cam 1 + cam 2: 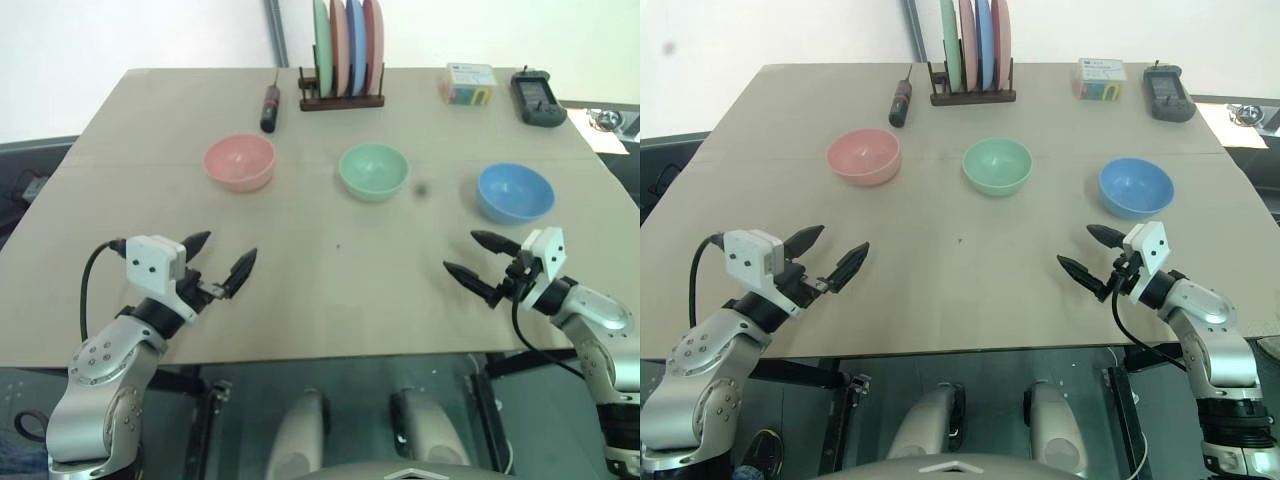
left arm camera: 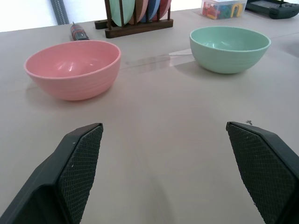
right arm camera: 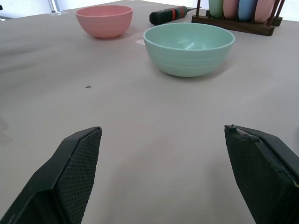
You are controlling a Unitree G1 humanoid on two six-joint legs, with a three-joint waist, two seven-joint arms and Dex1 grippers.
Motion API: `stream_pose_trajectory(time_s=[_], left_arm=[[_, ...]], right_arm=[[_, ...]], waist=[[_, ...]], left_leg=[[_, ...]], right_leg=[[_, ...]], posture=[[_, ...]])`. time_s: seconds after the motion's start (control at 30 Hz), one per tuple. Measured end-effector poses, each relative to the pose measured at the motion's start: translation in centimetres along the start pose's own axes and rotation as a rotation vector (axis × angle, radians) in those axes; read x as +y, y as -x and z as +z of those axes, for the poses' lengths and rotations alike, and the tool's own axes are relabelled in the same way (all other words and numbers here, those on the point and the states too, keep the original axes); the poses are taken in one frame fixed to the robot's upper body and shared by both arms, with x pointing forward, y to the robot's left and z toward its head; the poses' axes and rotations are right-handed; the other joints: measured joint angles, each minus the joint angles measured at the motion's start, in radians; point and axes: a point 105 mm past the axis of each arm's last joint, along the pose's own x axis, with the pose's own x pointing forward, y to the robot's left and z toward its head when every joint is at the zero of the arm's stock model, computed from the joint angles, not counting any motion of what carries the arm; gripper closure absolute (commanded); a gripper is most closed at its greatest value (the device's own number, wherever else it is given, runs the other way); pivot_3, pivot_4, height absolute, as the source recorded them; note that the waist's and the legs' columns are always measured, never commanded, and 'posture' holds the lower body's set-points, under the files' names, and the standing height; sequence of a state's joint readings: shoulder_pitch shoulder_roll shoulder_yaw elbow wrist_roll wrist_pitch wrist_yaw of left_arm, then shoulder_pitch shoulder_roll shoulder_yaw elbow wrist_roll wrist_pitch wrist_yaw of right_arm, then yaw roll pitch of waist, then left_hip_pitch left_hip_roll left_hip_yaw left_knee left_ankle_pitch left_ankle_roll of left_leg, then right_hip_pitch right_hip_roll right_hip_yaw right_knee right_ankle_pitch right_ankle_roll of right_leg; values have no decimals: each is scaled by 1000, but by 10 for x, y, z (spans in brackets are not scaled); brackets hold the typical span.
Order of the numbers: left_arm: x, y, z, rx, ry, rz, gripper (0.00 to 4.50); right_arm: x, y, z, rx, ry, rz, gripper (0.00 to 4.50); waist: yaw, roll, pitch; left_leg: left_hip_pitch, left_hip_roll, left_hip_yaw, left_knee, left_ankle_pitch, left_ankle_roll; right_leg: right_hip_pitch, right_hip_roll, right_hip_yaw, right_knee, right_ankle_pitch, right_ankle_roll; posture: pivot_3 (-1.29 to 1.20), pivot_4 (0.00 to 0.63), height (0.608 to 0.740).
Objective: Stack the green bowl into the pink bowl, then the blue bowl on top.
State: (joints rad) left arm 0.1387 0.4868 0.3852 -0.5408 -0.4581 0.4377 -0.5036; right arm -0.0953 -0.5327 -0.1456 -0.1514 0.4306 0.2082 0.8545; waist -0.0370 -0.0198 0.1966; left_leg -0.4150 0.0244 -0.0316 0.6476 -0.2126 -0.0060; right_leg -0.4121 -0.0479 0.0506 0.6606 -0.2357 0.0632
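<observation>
Separately, pink bowl (image 1: pixel 240 162), green bowl (image 1: pixel 373 171), blue bowl (image 1: pixel 514 192) sit unstacked.

Two silver-grey metal arms ended in white, box-shaped wrist blocks, each carrying a tool, the left tool (image 1: pixel 222 258) and right tool (image 1: pixel 476 257), of two pointed black fingers (image 2: pixel 78 161) with cross-hatched pads; black cables looped beside both wrists.
</observation>
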Motion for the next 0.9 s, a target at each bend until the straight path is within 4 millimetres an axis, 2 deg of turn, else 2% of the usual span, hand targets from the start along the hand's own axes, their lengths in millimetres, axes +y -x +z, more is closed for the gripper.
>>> stream_pose_trajectory(time_s=[0.3,0.77,0.9], left_arm=[[1,-6,10,-30,-25,-25,0],[5,-10,9,-1,-63,-49,0],[18,-20,8,44,-120,-36,0]], right_arm=[[0,2,-2,8,-3,2,77],[1,4,-3,7,-11,-11,77],[7,1,6,-29,1,10,77]], waist=[[1,0,0],[1,0,0],[1,0,0]], left_leg=[[0,0,0,0,0,0],[0,0,0,0,0,0],[0,0,0,0,0,0]], right_leg=[[0,0,0,0,0,0],[0,0,0,0,0,0],[0,0,0,1,-1,3]], posture=[[0,150,740],[0,150,740],[0,150,740]])
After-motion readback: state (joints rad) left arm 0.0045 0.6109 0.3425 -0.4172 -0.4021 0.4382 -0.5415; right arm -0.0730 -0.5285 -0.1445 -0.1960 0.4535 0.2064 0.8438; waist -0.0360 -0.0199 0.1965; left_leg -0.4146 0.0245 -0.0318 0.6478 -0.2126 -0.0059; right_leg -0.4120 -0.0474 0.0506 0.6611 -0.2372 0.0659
